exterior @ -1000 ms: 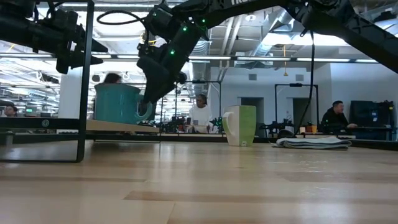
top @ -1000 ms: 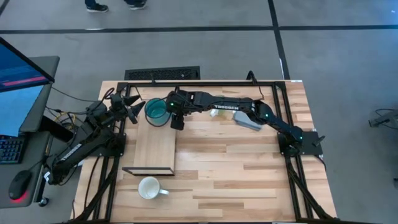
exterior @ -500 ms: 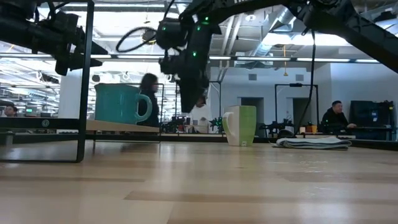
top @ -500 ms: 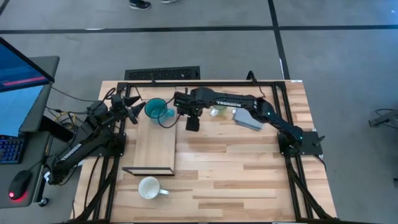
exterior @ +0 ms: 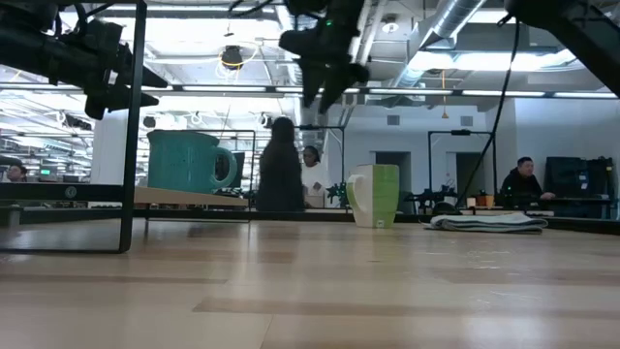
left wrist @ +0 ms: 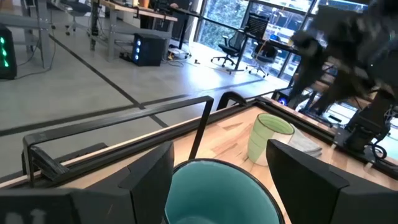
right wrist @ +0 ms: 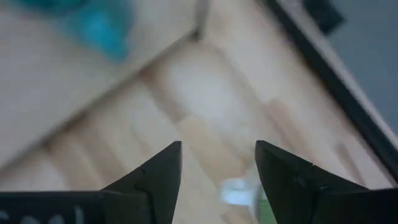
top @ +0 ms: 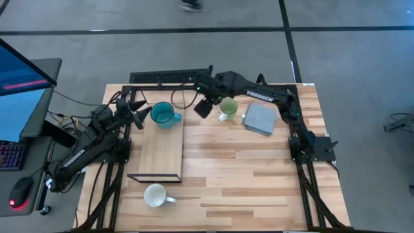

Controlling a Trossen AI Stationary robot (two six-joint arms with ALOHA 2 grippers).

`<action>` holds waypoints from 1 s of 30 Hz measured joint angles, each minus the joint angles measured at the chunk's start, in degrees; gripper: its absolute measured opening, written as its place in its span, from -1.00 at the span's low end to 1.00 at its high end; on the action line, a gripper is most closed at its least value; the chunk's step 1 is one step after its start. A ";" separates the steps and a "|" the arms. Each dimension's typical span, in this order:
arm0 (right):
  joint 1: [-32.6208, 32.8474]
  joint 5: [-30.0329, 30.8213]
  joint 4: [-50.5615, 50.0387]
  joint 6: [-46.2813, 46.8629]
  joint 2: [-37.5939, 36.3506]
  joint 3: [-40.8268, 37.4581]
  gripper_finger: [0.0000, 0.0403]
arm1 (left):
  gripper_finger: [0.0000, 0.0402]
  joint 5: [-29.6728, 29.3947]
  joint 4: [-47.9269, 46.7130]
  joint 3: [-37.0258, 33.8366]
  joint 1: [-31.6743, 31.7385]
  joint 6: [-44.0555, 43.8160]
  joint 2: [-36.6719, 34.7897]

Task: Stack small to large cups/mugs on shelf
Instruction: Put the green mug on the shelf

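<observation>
The right gripper [top: 202, 107], jaws spread wide and empty, is hovering in the upper middle beside the light green handled mug [top: 227, 107] (seemingly lining up to grasp it), while the large teal mug [top: 162, 114] is sitting at the long light-wood shelf's [top: 160, 153] top end.

Grey floor [top: 362, 71] crossed by dark seams surrounds the slatted wooden tabletop [top: 246, 175]. Beyond it, an open workspace — exposed ceiling ducts [exterior: 455, 15], strip lights, white walls, office chairs [left wrist: 231, 43] by tall windows — with people [exterior: 523, 182] seated at desks.
</observation>
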 joint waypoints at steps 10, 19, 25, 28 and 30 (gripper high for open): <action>-1.45 4.34 -14.76 31.78 -1.90 -0.18 0.12 | 0.23 -0.03 -2.53 0.00 0.01 -1.58 0.00; 2.55 7.48 -13.17 31.60 1.48 -0.26 0.12 | 0.23 -0.03 -3.34 0.00 0.00 -1.58 0.00; 5.90 10.91 -14.17 39.19 6.45 -0.05 0.12 | 0.23 0.59 -3.34 0.00 -0.02 -1.56 0.02; 6.51 12.28 -14.46 44.22 7.12 -0.41 0.12 | 0.23 1.25 -3.37 0.00 -0.02 -1.54 0.04; 7.24 12.74 -13.91 46.94 7.21 -0.06 0.12 | 0.23 2.01 -3.83 0.00 -0.02 -1.54 0.01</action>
